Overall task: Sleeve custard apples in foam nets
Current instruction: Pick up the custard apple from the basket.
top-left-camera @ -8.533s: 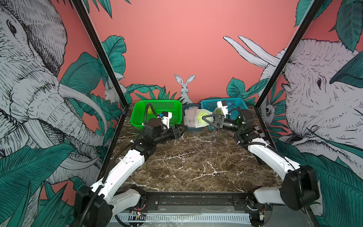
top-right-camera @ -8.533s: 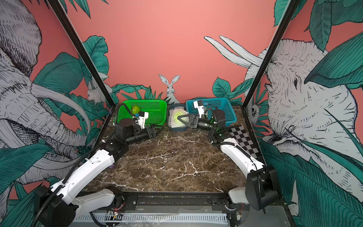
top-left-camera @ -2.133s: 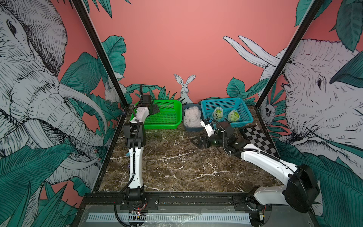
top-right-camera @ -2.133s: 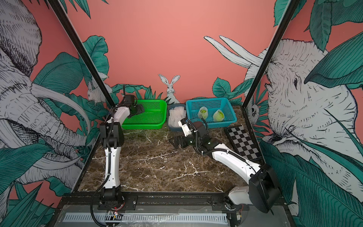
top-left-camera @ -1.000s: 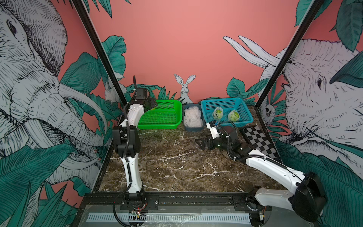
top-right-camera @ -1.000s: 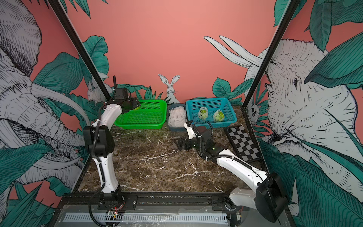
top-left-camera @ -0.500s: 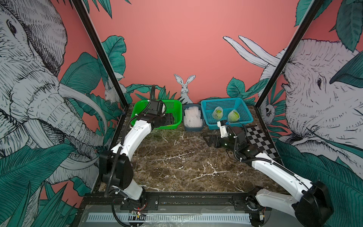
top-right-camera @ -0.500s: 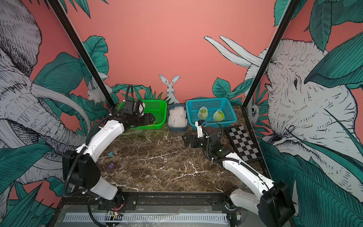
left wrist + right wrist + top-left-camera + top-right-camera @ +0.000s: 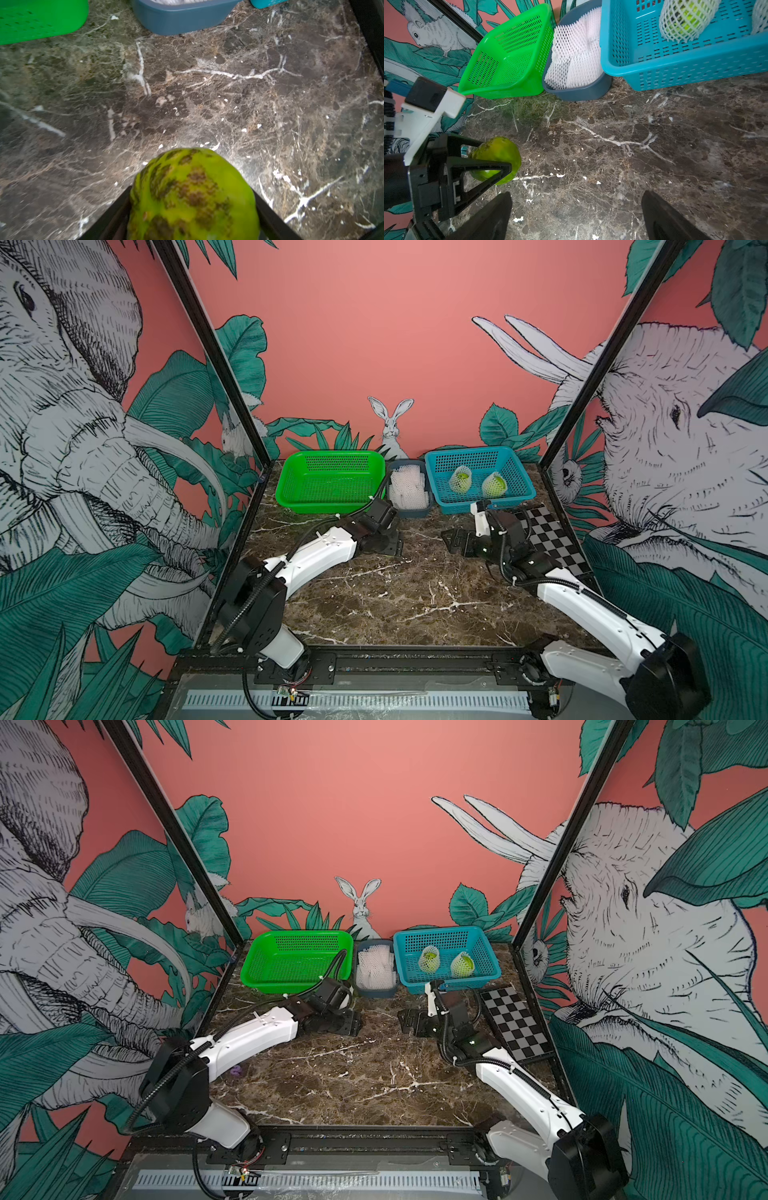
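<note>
Though both top views hid it under the left gripper [image 9: 385,545], a bare custard apple [image 9: 193,193] sat clamped between its jaws before the grey tub [image 9: 411,512], its lower part cropped off in the left wrist view. The right gripper [image 9: 577,195] gaped wide, empty.

Left claw [image 9: 191,188] full, right claw [image 9: 576,194] agape

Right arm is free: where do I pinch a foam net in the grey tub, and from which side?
Probably the upper edge of a foam net poking above the grey tub rim, from above: tub walls, green basket and blue basket close off the sides.
</note>
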`<move>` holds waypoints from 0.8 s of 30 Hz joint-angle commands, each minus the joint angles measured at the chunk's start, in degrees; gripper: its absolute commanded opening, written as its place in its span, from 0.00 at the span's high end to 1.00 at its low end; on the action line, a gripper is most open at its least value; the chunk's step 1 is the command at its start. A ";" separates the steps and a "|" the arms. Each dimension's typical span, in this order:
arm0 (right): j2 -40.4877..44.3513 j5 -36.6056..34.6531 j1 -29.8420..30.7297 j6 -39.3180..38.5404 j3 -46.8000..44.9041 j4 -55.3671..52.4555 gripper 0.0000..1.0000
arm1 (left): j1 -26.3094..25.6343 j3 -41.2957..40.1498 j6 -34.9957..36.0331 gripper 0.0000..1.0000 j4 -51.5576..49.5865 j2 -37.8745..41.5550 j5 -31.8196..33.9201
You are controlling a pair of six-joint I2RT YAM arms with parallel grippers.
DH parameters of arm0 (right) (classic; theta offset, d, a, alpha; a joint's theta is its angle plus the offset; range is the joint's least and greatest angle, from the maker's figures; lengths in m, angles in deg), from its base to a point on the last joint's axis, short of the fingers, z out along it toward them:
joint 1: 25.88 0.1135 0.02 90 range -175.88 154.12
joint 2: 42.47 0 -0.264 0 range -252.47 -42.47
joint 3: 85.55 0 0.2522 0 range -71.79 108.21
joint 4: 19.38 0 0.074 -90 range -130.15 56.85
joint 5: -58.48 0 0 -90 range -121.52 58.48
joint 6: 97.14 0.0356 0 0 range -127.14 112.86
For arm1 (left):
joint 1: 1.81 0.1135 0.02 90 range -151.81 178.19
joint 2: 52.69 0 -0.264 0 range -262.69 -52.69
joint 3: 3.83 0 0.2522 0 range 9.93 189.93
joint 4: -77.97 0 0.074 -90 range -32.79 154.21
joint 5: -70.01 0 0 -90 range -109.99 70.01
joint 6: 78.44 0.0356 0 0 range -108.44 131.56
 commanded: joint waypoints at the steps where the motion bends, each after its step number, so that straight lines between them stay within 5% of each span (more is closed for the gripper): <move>1: 0.54 -1.15 -0.34 0.88 -0.26 0.90 0.01 | -1.14 -0.40 -2.13 0.28 3.53 -2.82 -0.83; 16: -3.05 0.67 -0.77 1.26 -0.95 1.99 0.01 | -3.38 -1.55 -6.96 0.27 13.13 -9.15 -12.44; 24: -1.62 10.06 -1.17 4.01 -9.79 17.96 0.01 | 0.49 -12.65 -24.44 0.26 38.27 -6.71 -23.37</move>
